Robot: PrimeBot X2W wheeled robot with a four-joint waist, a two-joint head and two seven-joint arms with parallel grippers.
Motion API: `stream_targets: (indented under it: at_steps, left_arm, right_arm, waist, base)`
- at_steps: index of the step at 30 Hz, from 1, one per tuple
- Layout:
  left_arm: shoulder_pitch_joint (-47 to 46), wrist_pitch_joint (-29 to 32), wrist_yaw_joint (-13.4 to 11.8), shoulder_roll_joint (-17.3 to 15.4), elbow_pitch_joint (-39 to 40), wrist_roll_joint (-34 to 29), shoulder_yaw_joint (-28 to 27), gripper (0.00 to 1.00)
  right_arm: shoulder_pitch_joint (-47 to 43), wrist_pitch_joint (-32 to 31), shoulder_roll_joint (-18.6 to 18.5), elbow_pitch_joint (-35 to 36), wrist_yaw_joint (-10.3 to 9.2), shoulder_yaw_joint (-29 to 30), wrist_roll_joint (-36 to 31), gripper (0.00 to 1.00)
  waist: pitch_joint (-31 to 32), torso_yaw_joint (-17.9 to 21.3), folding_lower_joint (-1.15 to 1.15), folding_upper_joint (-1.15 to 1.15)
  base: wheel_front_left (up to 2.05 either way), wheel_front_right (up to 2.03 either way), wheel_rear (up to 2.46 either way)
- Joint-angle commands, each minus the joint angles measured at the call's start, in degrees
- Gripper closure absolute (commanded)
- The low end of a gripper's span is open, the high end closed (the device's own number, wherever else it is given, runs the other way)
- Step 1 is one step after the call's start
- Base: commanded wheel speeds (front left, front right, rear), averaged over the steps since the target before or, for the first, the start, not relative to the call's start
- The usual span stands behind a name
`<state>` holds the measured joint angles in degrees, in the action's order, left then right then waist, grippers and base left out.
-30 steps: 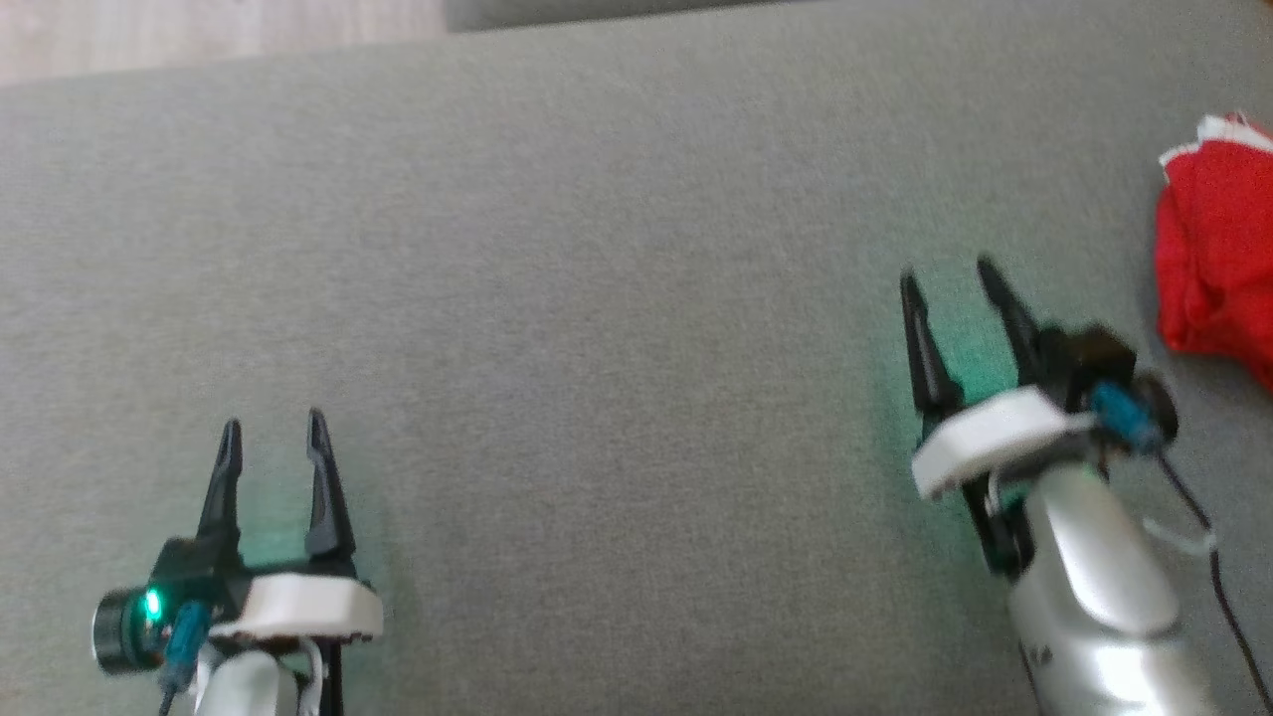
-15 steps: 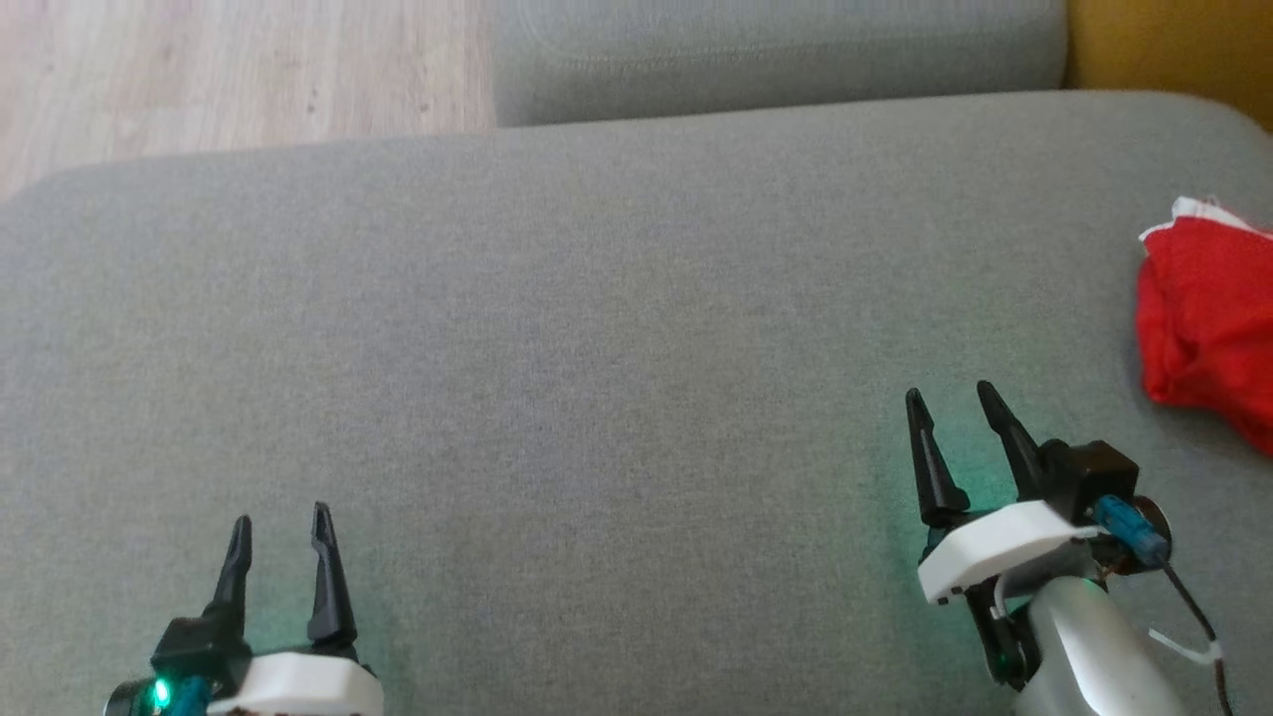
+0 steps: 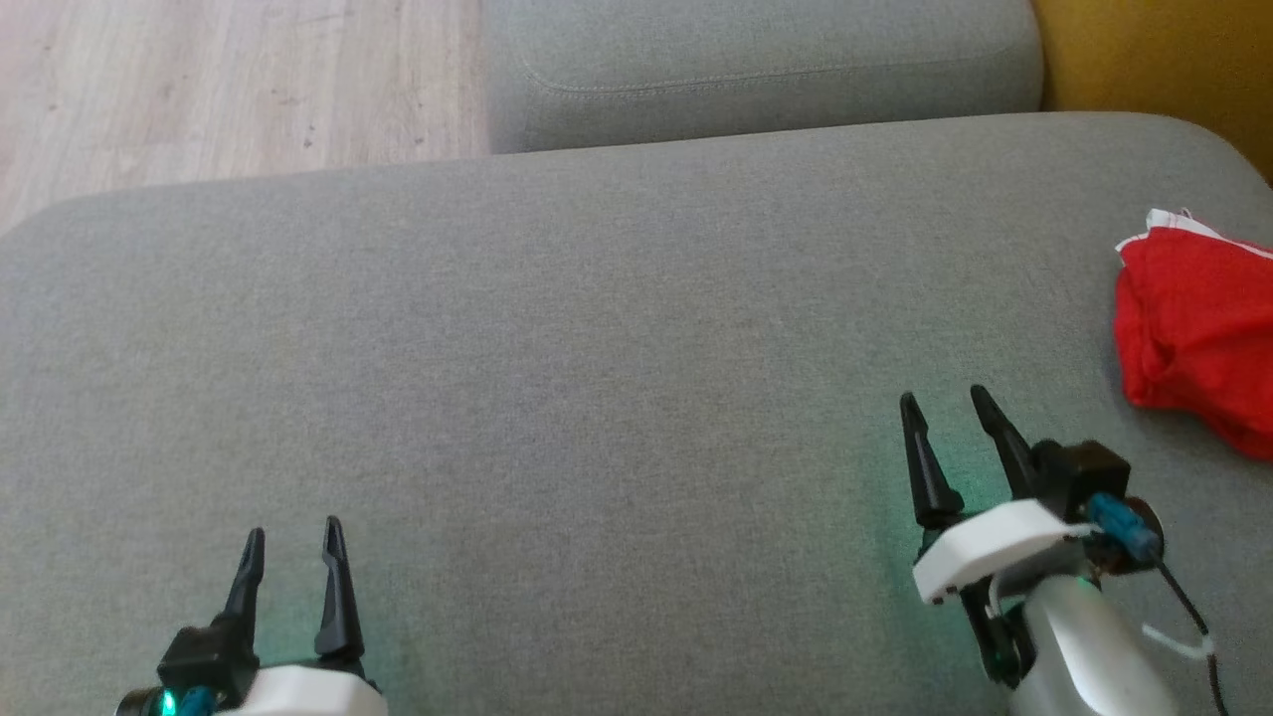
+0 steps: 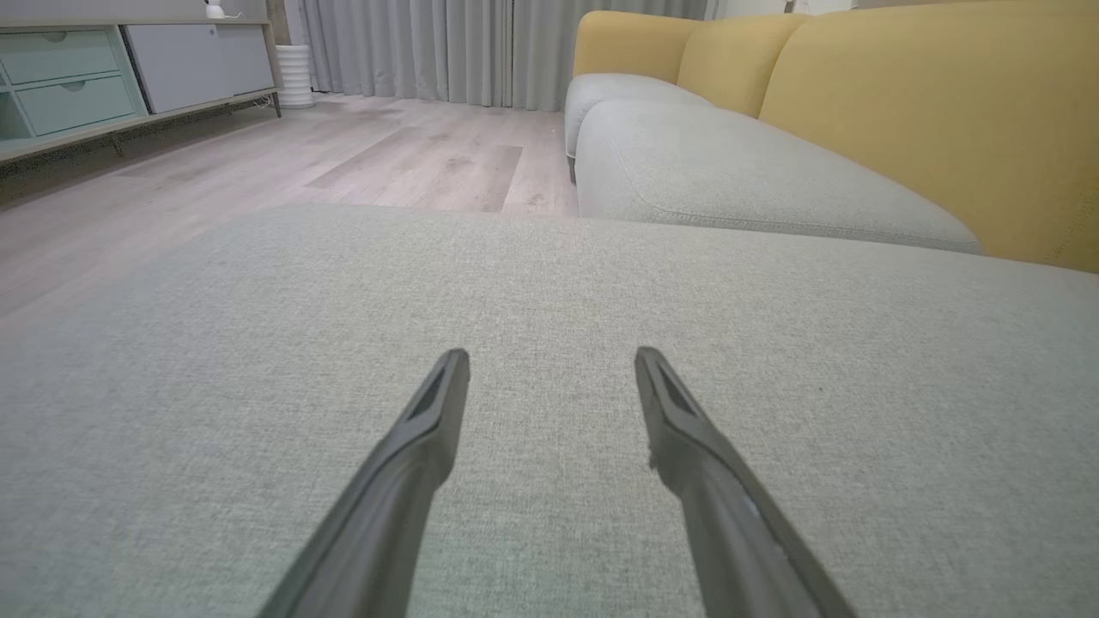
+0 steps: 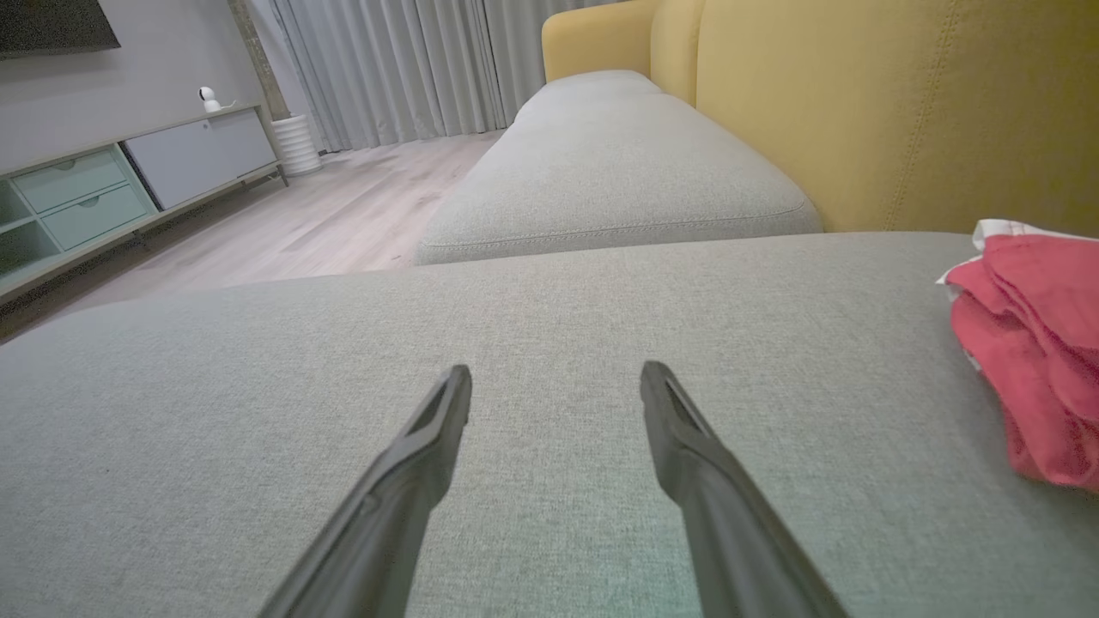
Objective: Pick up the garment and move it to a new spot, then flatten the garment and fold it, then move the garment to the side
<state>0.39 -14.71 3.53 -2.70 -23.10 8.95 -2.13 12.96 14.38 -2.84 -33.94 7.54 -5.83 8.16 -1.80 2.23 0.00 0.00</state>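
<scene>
A broad grey fabric sofa cushion (image 3: 597, 348) stretches out ahead, with pale wood floor (image 3: 229, 80) beyond and a mustard-yellow backrest (image 3: 1154, 60) to the right. The crumpled red garment with a white edge (image 3: 1193, 338) lies at the cushion's right side. The left gripper (image 3: 294, 527) and right gripper (image 3: 943, 395) are spread wide and empty, the right near the garment but apart.

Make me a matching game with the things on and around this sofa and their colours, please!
Things:
1. garment
2. sofa backrest
3. seat cushion
4. floor

Colours:
a. grey
b. red
c. pale wood
d. yellow

Right pairs: 1-b, 2-d, 3-a, 4-c.
</scene>
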Motion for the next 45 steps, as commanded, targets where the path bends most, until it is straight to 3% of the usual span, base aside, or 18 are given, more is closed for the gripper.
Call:
stream_targets:
  at_steps: [1,7,8,13,45]
  left_arm:
    - [-2.4,-0.3,0.1,-0.2,1.2,-0.4,-2.2,0.00]
    - [-4.5,-0.3,1.2,-0.2,0.1,0.0,-2.5,0.00]
    - [-2.1,0.0,1.2,0.0,-1.4,0.0,-0.3,1.00]
    - [-2.1,0.6,1.2,0.1,-4.0,1.2,-0.2,1.00]
    - [-3.1,6.0,2.0,0.1,-0.3,23.3,-1.1,1.00]
  right_arm:
    - [3.5,0.6,0.0,1.3,-0.05,-1.6,0.1,0.00]
    - [5.8,0.6,0.0,-0.1,-0.05,-2.1,0.0,0.00]
    - [3.7,0.0,0.0,-1.6,0.00,-0.7,0.0,1.00]
    - [2.2,-0.6,0.1,-3.8,0.00,-0.5,1.2,1.00]
    - [-0.4,-5.9,0.1,2.8,-0.01,2.8,23.5,1.00]
  waist:
    - [-0.1,0.1,0.00,0.00]
    - [-0.8,0.4,0.00,0.00]
    - [-0.8,0.4,0.01,0.00]
    - [-0.7,0.3,0.02,0.00]
    - [-0.1,-0.4,0.01,0.00]
  base:
    - [0.00,0.00,0.00]
    - [0.00,0.00,0.00]
    - [0.00,0.00,0.00]
    - [0.00,0.00,0.00]
    - [0.00,0.00,0.00]
